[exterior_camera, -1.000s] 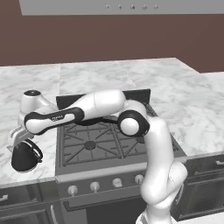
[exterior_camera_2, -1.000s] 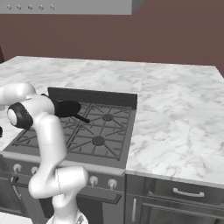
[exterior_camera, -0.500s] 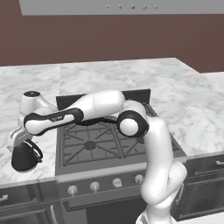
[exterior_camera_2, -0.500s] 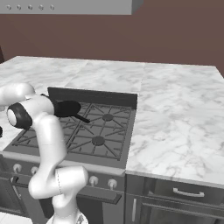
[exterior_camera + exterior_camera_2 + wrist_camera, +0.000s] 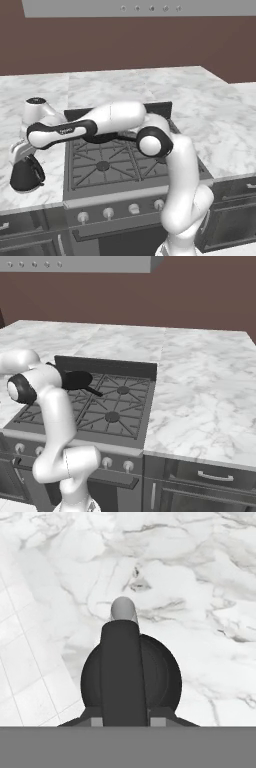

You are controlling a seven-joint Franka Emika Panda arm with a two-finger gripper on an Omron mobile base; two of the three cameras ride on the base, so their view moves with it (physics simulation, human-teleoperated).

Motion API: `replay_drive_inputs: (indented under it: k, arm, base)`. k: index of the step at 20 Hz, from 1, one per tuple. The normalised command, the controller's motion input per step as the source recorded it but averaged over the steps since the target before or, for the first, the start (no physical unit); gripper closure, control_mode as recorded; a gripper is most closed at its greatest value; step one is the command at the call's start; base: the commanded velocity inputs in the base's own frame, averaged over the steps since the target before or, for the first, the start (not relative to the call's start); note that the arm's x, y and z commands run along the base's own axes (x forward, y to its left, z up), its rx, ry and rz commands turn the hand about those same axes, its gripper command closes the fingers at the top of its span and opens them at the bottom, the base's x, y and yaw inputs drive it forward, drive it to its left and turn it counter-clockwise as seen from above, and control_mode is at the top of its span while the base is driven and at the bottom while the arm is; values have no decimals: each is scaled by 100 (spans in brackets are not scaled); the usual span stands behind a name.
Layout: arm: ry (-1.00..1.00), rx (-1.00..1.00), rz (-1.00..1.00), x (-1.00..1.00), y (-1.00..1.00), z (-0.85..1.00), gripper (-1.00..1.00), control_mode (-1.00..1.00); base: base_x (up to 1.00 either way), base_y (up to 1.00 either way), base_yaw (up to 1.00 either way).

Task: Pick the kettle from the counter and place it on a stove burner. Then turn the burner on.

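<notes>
Kettle (image 5: 25, 173) first: we see it held slightly above the counter (image 5: 40, 92), just left of the stove (image 5: 117, 162) and close to the counter's front edge. It hangs upright, a small black body with a rounded base. From the left base camera we follow the white arm as it reaches across the stove's back left part toward that spot, and the gripper (image 5: 21, 152) hangs directly above the kettle, touching its top. Looking along the hand, we find the kettle (image 5: 131, 671) right under us, its broad dark handle (image 5: 124, 667) running up the middle and a pale rounded spout (image 5: 124, 609) poking out beyond it. The two fingertips (image 5: 96, 722) stand drawn in on either side of that handle, clamped on it. Marble counter (image 5: 190, 577) lies all around the kettle in this view.

On the stove itself we see the nearest burner (image 5: 103, 165) bare, ringed by its grate bars. From the right base camera a flat black frying pan (image 5: 76, 379) rests on the stove's back left burner, its handle pointing toward the stove's middle. A row of round knobs (image 5: 108, 213) lines the stove's front panel.
</notes>
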Motion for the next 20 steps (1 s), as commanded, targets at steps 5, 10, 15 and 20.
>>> replay_drive_inputs:
  k: [5,10,15,20]
  arm:
    - [0,0,0,-3,-40,66,100,-100]
    - [0,-1,0,-25,-77,20,100,-100]
    - [1,0,0,-28,-100,-1,100,-100]
    - [0,0,0,-17,-100,-2,100,-100]
  base:
    - [0,0,0]
    - [0,0,0]
    - [0,0,0]
    - [0,0,0]
